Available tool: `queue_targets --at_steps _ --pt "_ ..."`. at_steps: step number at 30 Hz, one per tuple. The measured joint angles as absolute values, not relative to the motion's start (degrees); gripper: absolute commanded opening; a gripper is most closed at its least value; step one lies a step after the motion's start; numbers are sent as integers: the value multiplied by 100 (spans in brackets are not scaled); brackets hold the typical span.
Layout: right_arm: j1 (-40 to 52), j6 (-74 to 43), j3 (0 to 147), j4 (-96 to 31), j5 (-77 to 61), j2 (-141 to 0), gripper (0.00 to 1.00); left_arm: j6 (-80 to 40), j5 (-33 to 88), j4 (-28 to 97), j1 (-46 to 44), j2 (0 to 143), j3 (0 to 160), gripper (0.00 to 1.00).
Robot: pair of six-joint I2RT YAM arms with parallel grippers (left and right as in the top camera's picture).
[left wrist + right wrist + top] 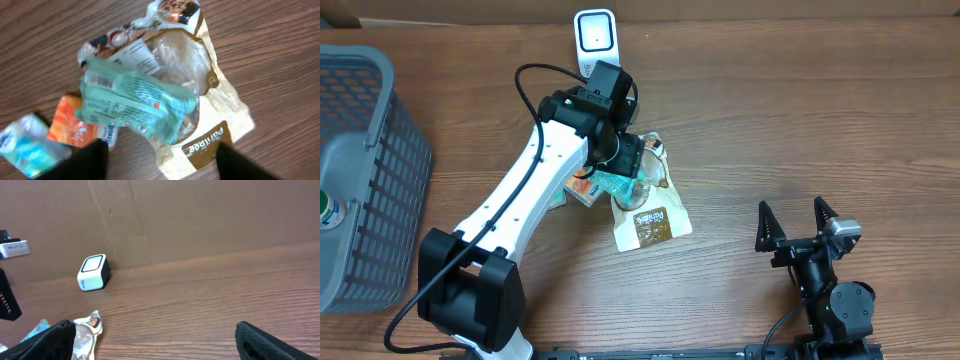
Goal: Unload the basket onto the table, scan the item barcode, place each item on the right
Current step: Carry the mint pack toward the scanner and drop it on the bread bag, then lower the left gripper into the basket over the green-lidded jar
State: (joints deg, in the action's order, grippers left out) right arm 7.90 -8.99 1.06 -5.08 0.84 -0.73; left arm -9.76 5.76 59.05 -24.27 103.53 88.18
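Green packet (pixel 135 102) lies loose on top of the gold bag (pixel 220 130), directly below our left gripper (pixel 161 147) and just ahead of its fingertips. Its barcode (pixel 102 82) faces up at one end. The jaws stand apart with nothing between them. The packet's long axis runs slantwise, closer to the closing line than across it, so we judge a wrist turn is needed before pinching its narrow width. Our right gripper (pixel 798 225), also spread wide and empty, sits well apart, so the left arm is clearly nearer. The scanner (pixel 594 35) stands just beyond the left gripper.
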Motion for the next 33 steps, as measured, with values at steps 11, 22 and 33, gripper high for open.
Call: queue_targets --at_steps 11,22,33 --pt "790 -897 106 -506 84 -73 100 -1170 574 6869 -1291 9992 10224 79" --pt "790 -897 106 -508 82 -73 100 -1229 423 7264 2112 8665 10995 99" --pt "790 -899 106 -508 84 -73 100 -1387 399 6877 4134 9566 10888 100"
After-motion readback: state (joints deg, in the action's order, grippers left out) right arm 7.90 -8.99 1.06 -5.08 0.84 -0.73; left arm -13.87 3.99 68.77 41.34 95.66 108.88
